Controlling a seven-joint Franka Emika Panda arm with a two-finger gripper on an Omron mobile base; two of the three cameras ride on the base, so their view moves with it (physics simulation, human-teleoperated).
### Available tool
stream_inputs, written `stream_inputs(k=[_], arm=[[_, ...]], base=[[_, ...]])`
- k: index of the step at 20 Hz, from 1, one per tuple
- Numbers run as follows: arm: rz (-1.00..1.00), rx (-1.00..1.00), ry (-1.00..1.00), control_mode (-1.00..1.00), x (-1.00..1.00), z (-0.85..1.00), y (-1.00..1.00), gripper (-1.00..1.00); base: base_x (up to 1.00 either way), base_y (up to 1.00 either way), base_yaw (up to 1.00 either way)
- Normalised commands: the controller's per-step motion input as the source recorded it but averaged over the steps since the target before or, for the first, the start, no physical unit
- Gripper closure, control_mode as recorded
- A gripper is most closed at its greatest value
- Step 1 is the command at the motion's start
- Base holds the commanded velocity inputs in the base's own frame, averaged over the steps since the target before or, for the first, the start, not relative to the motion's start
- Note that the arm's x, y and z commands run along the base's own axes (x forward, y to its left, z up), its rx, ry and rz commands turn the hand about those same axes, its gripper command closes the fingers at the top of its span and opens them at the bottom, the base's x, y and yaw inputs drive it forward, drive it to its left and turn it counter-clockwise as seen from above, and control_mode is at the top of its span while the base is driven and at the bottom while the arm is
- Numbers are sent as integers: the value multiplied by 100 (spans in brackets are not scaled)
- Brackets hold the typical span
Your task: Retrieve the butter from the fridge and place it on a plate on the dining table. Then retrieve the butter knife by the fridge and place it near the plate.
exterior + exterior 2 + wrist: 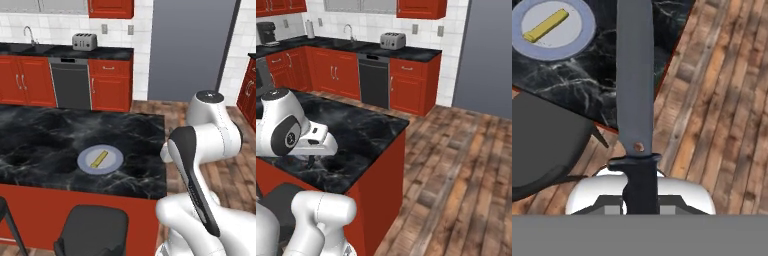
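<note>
The butter knife [634, 75] is a dark-grey blade with a black handle, and it runs up the middle of the hand view. My gripper [640, 200] is shut on its handle. The blade hangs over the dining table's [612, 75] end edge and the wooden floor. The pale blue-grey plate [553, 29] lies on the black marble top with the yellow butter [546, 26] on it, to the left of the blade tip. From the left base view, the plate [100, 160] with the butter [99, 159] sits near the dining table's [50, 130] front edge, left of my arm. The grey fridge [192, 50] stands shut at the back.
A dark stool [92, 230] stands at the table's near side, below the plate. Red cabinets [110, 85] with a toaster [84, 42], a sink and a dishwasher line the back wall. Open wooden floor [466, 170] lies to the right of the table.
</note>
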Motion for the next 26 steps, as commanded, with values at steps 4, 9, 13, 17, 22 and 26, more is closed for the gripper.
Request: stream_inputs(k=[4,9,13,17,22,26], arm=[[0,0,0,100,0,0,0,100],[-1,0,0,-100,14,0,15,100],[-3,0,-1,-100,29,-9,7,100],[-16,0,-3,-100,48,-28,10,100],[-21,1,0,-100,57,-51,0,100],[-12,11,3,-100,55,-27,-6,100]], base=[[27,39,-4],[9,16,-2],[0,0,0],[0,0,0],[0,0,0],[0,0,0]])
